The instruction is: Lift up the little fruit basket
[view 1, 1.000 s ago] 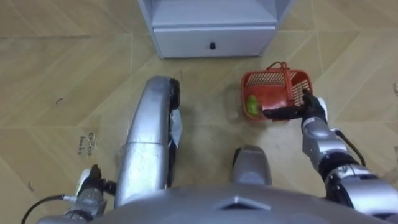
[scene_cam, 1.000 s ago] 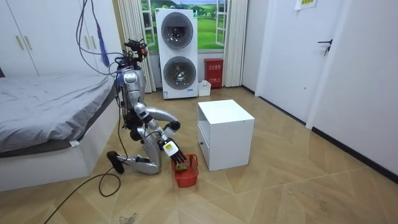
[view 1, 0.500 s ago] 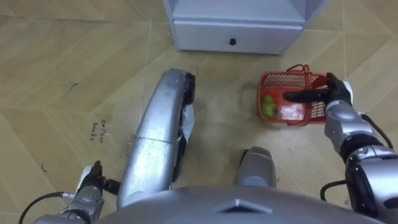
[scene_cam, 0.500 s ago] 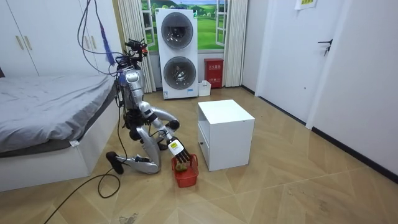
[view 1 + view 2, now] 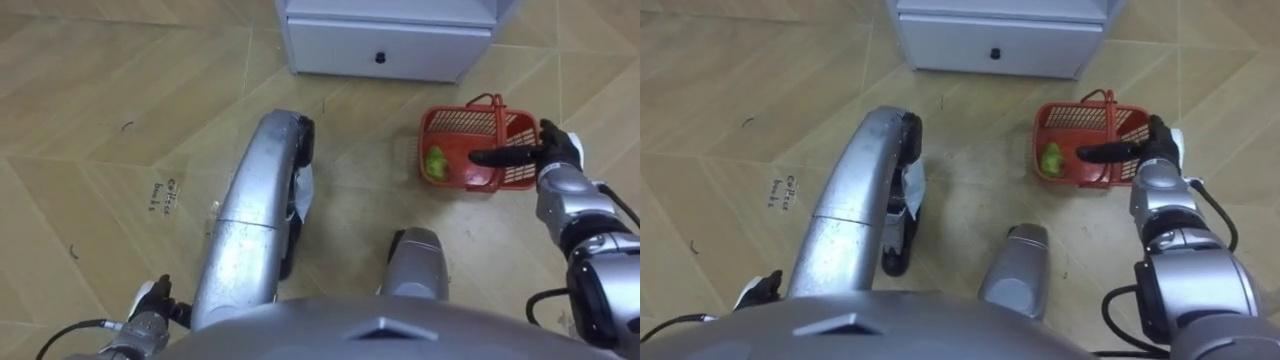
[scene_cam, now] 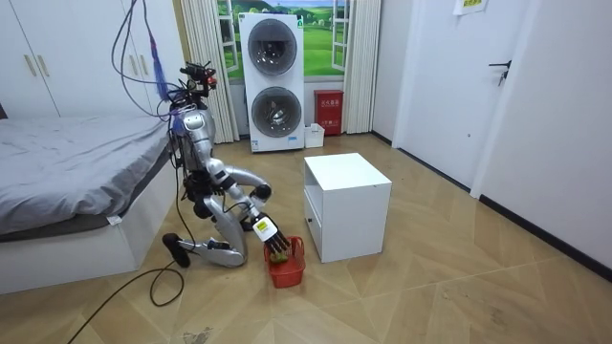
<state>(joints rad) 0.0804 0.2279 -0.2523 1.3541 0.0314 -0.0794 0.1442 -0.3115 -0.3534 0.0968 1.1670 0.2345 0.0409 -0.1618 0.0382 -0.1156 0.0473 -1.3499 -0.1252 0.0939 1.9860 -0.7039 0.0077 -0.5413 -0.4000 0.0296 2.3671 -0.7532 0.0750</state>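
Plastic, wood, white panels
Red fruit basket of glossy plastic lattice; floor of smooth, faintly shiny wood planks; white cabinet smooth and matt

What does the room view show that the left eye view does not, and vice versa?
Room view: the bed, the stacked washing machines, the robot kneeling on the floor. Left eye view: the drawer's knob, a scribble on the floor, the left hand. Both: the red basket, the white cabinet, the right hand open over the basket.
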